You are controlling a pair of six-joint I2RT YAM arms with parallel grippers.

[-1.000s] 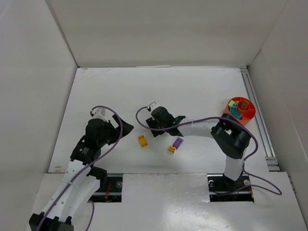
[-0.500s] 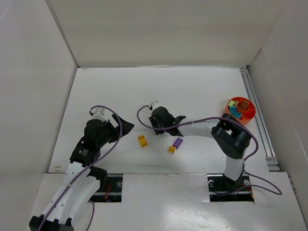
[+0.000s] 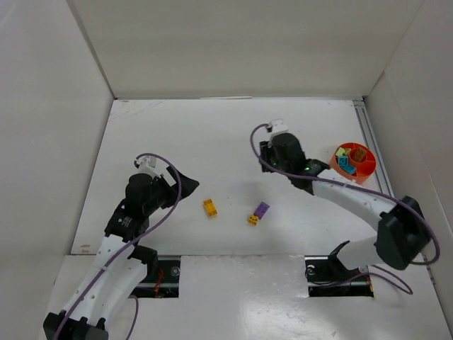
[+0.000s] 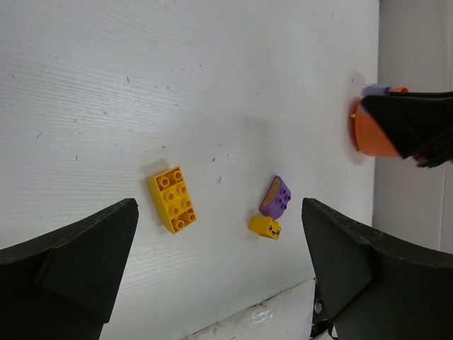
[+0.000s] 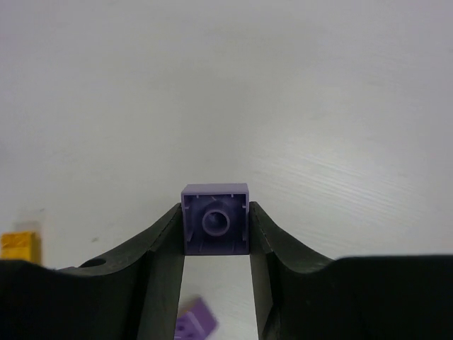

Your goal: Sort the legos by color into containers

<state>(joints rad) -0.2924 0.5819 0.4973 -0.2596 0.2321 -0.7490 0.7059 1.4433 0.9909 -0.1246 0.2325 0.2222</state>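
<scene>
My right gripper (image 5: 216, 228) is shut on a small purple lego (image 5: 216, 218), held underside toward the camera and lifted above the table. From above, this gripper (image 3: 269, 156) hangs mid-table, left of the round orange container (image 3: 366, 172), which holds teal, pale green and brown legos. Three legos lie on the table: a long yellow one (image 3: 210, 207), a purple one (image 3: 262, 210) and a tiny yellow one (image 3: 253, 219) touching it. My left gripper (image 4: 219, 207) is open and empty, short of the long yellow lego (image 4: 173, 199). The container (image 4: 369, 133) sits far right, almost wholly in view beside the right arm.
White walls enclose the table on the left, back and right. A metal rail (image 3: 379, 170) runs along the right edge just beyond the container. The right arm's purple cable (image 3: 263, 142) loops above the table near its wrist.
The right gripper closed on a purple lego near the table's middle, lifted it and swung right and back toward the container. The left arm has barely moved.
</scene>
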